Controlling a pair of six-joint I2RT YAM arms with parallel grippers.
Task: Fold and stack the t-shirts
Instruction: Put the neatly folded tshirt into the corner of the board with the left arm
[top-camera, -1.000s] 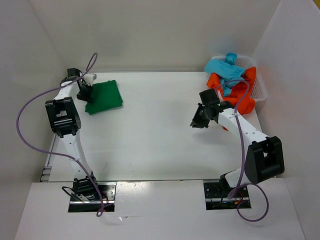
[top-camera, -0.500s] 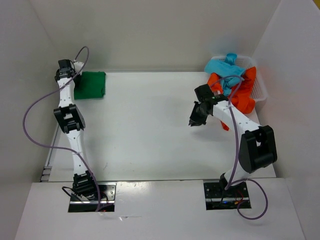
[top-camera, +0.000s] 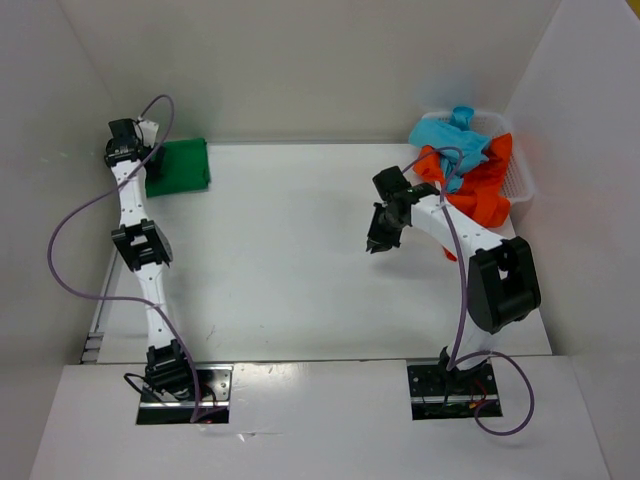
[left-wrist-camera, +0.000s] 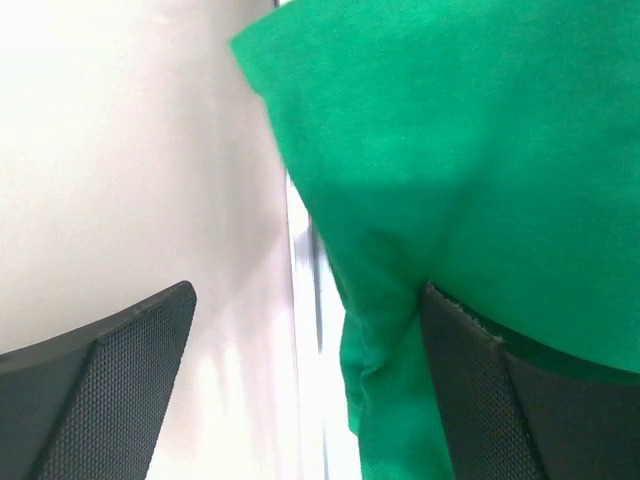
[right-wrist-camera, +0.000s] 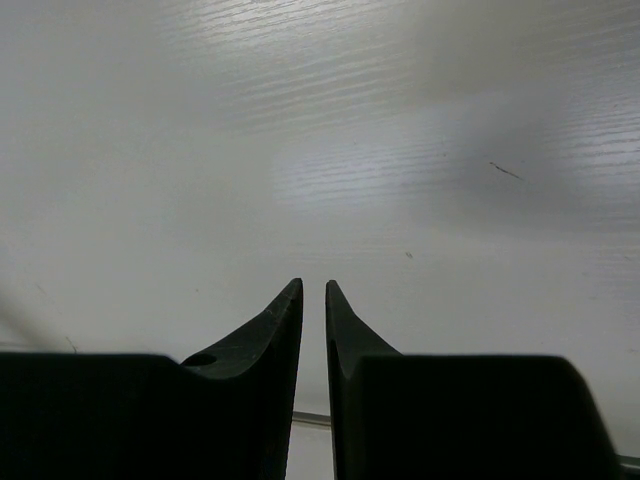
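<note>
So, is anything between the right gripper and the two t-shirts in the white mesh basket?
Nothing visible does. The right gripper hangs over the white tabletop, pointing away from the white plastic mesh basket holding the turquoise-blue cloth t-shirt and orange-red cloth t-shirt; only its own arm lies between.

**Bright, even light; soft close-ups**

The table (top-camera: 300, 250) is lit evenly from above; only faint shadows are cast. A pale sheen is seen on it in the right wrist view. The green t-shirt (left-wrist-camera: 450, 150) is rendered blurred.
</note>
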